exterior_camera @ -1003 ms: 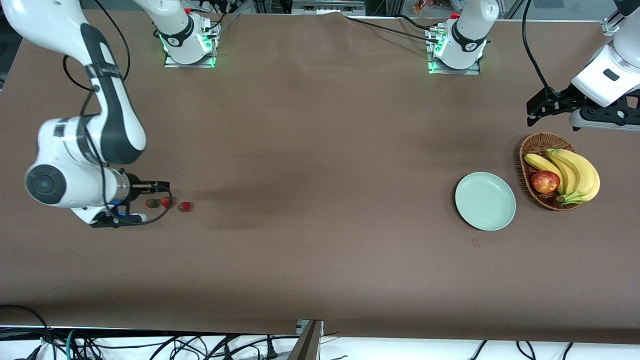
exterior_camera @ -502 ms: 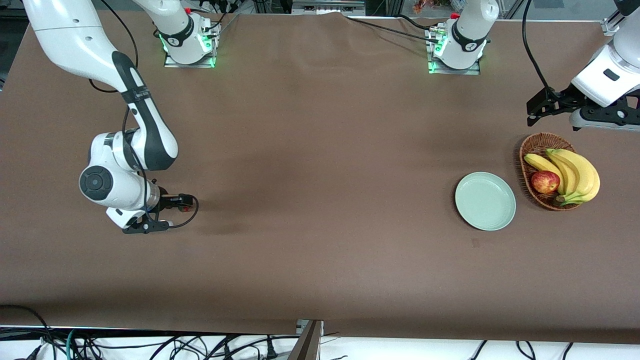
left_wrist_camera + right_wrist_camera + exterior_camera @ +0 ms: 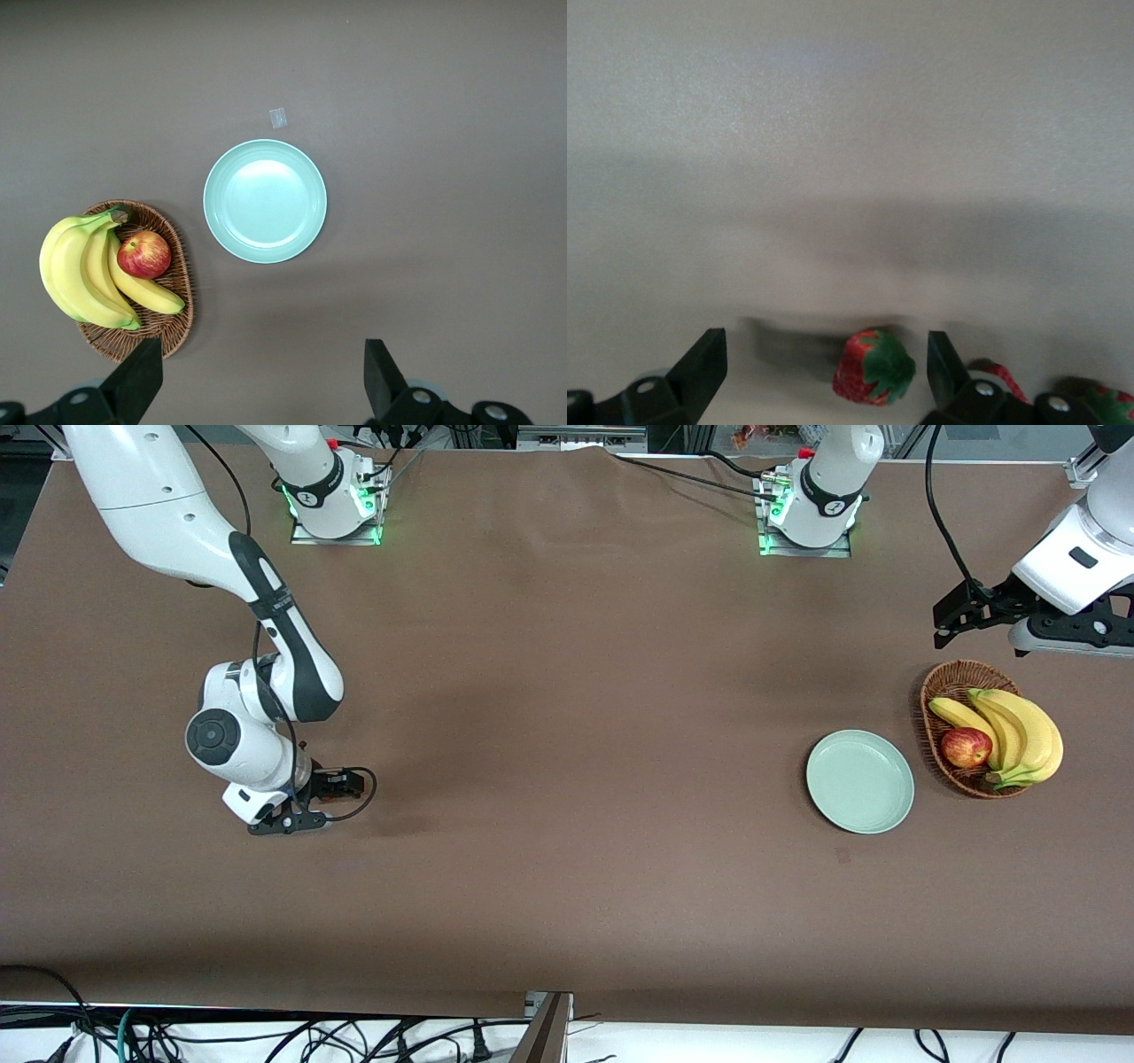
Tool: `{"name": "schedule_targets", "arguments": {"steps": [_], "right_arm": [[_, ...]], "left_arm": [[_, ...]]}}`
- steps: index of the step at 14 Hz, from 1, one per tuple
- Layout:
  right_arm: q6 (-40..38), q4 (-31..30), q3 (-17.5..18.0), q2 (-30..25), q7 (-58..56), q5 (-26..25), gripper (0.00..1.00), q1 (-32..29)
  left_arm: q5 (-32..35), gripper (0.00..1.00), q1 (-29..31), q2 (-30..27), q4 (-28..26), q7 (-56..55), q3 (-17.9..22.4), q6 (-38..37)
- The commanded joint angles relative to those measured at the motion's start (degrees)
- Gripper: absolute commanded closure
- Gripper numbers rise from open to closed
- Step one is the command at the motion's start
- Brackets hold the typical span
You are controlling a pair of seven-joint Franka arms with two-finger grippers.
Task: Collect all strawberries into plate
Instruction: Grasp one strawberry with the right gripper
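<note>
- Right claw (image 3: 824, 372) is low over the desk (image 3: 567, 797) at the right arm's end, fingers spread, gripping nothing.
- One strawberry (image 3: 873, 368), red with a green cap, lies between its fingers; two more strawberries (image 3: 1001, 370) peek beside one finger.
- Left claw (image 3: 261, 381) waits released high up behind the basket, off to the side of the empty mint-green plate (image 3: 859, 781).

Wide bare stretch of brown cloth-covered counter (image 3: 567, 717) between the two arms. The round pale mint-green plate (image 3: 859, 781) lies with open approach from above. Just beside it, toward the left arm's end, a brown wicker basket (image 3: 941, 691) with yellow bananas (image 3: 1019, 731) and red apple (image 3: 966, 747) crowds that flank. Right pincer (image 3: 826, 363), fingers spread, brackets one small red strawberry (image 3: 873, 367); two further red strawberries (image 3: 1107, 400) lie beside one finger.
</note>
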Motion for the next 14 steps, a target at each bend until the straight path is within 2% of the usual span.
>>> {"name": "schedule_targets", "arguments": {"steps": [1,6,7,8,10,11,12,14], "right_arm": [[1.1,-2.0,0.2,-0.9,0.3,-0.4,0.0,-0.3],[0.7,-3.2,0.1,-1.4,-0.1,-0.4,0.02,-0.4],[0.7,-3.2,0.0,-1.4,-0.1,-0.4,0.22,-0.5],[0.5,-3.2,0.0,-1.5,-0.1,-0.4,0.49,-0.5],[0.3,-3.1,0.0,-1.6,0.2,-0.3,0.82,-0.5],[0.3,-2.8,-0.1,-1.6,0.0,-0.3,0.95,-0.5],[0.3,-2.7,-0.1,-1.6,-0.1,-0.3,1.0,-0.5],[0.2,-2.3,-0.1,-1.7,-0.1,-0.3,1.0,-0.5]], "left_arm": [[0.9,0.0,0.2,0.8,1.7,-0.2,-0.2,-1.4],[0.9,0.0,0.2,0.8,1.8,-0.4,-0.2,-2.1],[0.9,0.0,0.2,0.7,1.7,-0.2,-0.1,-2.1],[0.9,0.0,0.2,0.7,1.8,-0.3,-0.1,-2.2],[0.9,0.0,0.2,0.7,1.8,-0.4,-0.1,-2.2],[0.9,0.0,0.2,0.8,1.8,-0.3,-0.1,-2.2],[0.9,0.0,0.2,0.8,1.8,-0.2,-0.1,-2.2],[0.9,0.0,0.2,0.8,1.9,-0.4,-0.1,-2.2]]}}
